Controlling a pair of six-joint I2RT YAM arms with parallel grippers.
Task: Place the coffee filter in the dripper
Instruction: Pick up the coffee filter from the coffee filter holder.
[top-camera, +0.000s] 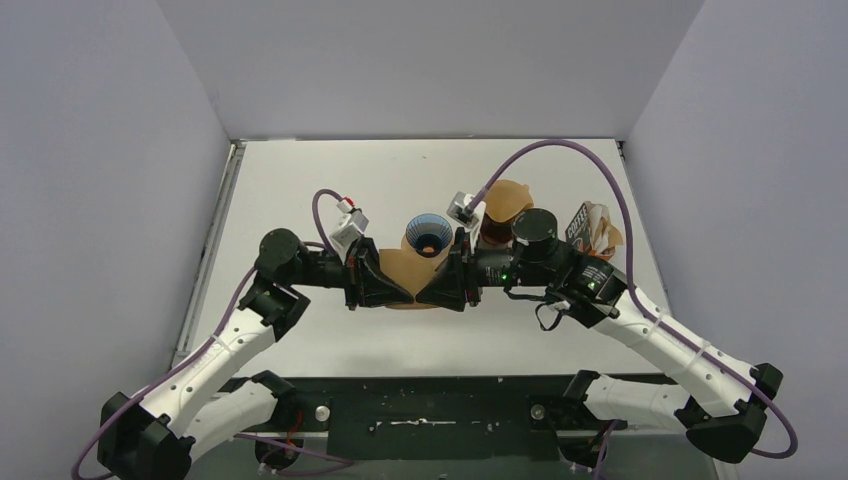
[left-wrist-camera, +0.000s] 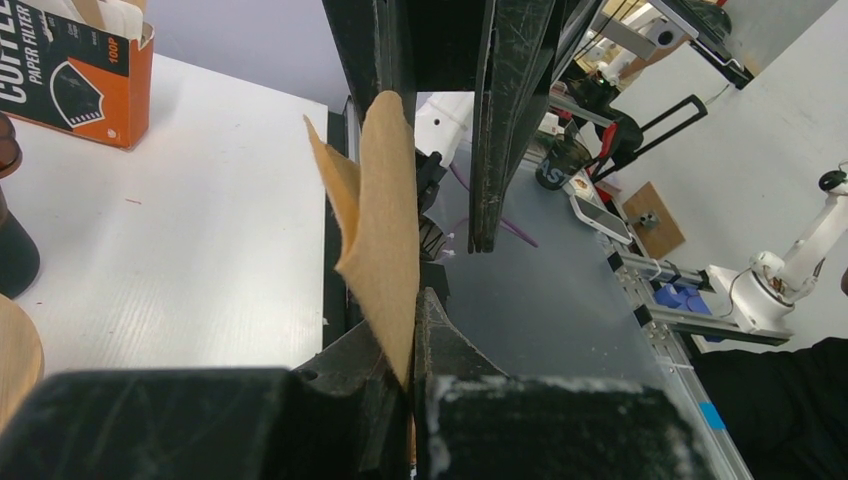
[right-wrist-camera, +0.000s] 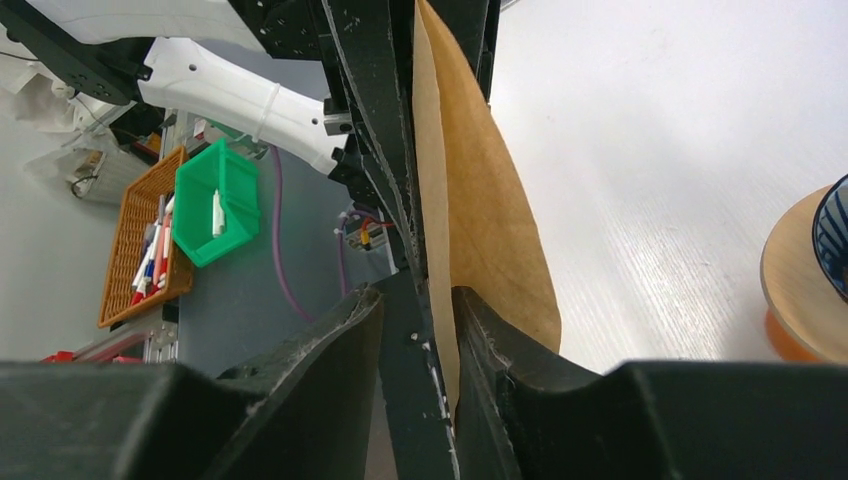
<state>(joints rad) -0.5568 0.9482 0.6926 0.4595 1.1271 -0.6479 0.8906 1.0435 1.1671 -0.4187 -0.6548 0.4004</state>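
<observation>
A brown paper coffee filter (top-camera: 405, 272) hangs above the table's middle, held between both arms. My left gripper (top-camera: 392, 285) is shut on its lower corner (left-wrist-camera: 385, 200), pinched at the fingertips (left-wrist-camera: 412, 372). My right gripper (top-camera: 442, 283) faces it from the other side. Its jaws (right-wrist-camera: 420, 320) stand narrow around the filter's edge (right-wrist-camera: 480, 200) and one left finger, with the paper against one pad. The dripper (top-camera: 429, 234), blue-patterned with an orange inside, stands on a wooden base just behind the filter, and its rim (right-wrist-camera: 835, 232) shows at the right.
An orange box of paper filters (top-camera: 590, 226) (left-wrist-camera: 70, 70) lies at the right rear. A dark round jar (top-camera: 534, 226) and a brown wooden piece (top-camera: 507, 198) stand next to the right wrist. White walls enclose the table on three sides.
</observation>
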